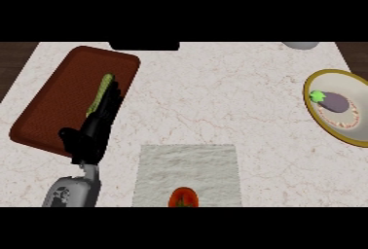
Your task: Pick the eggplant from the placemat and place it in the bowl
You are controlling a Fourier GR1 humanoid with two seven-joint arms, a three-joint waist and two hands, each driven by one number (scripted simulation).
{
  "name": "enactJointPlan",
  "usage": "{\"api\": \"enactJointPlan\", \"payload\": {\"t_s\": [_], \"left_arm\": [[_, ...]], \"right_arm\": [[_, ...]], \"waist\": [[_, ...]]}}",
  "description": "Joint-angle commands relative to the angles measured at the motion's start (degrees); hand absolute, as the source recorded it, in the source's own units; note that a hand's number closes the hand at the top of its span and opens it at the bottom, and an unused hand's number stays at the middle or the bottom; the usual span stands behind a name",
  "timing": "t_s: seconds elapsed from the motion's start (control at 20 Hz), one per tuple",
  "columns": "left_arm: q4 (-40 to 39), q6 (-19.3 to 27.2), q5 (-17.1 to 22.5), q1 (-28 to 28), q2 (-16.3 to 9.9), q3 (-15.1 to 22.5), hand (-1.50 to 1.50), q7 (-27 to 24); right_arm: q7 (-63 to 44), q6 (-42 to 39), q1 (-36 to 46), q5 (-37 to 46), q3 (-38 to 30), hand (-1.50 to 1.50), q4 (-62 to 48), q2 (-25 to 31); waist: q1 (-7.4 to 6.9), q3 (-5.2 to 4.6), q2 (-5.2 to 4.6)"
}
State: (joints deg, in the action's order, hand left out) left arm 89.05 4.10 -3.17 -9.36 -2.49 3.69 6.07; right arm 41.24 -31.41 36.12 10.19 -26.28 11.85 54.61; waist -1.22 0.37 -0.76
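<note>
The purple eggplant (335, 102) with its green stem lies inside the yellow-rimmed bowl (314, 83) at the counter's right edge. My left hand (95, 130) reaches over the brown placemat (68, 82) at the left. Its fingers are straight and open, and they hold nothing. The fingers lie along the right side of a long green vegetable (106, 83) that lies on that mat. My right hand does not show.
A white cloth mat (188, 168) lies at the front centre with a red tomato (184, 198) on its near edge. A dark object (144, 45) and a pale round object (300, 44) sit at the counter's far edge.
</note>
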Motion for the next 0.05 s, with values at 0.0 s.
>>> {"api": "enactJointPlan", "payload": {"t_s": [0.0], "left_arm": [[-1.1, -0.3, 0.4, -1.0, 0.1, -0.3, 0.00, 0.2]], "right_arm": [[7.3, -9.1, -2.1, 0.2, 0.8, -1.50, 0.6, 0.0]], "waist": [[-0.16, -0.03, -0.04]]}}
